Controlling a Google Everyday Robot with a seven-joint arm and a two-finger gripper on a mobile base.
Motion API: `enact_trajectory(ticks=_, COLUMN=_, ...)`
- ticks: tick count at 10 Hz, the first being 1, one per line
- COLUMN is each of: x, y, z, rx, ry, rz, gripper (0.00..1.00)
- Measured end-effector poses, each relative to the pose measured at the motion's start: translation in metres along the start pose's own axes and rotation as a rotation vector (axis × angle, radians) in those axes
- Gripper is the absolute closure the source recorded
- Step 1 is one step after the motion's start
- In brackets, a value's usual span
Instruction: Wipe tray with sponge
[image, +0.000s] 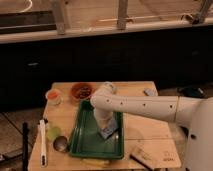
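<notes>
Wooden table, dark wall behind. Gripper points down inside green tray, clamped on blue sponge, which touches the tray floor at 3 o'clock from centre. Red bowl at tray's 11 o'clock; metal cup at 8 o'clock.

Light level: dim, with a warm yellow-brown cast over everything. The brightest surface is the white arm, lit from above: its top edge is pale and its underside grey.

The gripper is down in the green tray, at the sponge. A soft shadow pools on the tray floor just beside and below the gripper.

The table around the gripper is evenly lit, with diffuse shadows only. The panel behind the gripper is near black, its detail lost. The round metal dish, toward the left edge from the gripper, shows a faint sheen.
</notes>
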Motion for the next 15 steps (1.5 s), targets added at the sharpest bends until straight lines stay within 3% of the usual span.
enact_trajectory(ticks=15, x=0.003, y=-0.012, z=0.006, rx=-0.016, ry=-0.005, rz=-0.016, gripper=0.79)
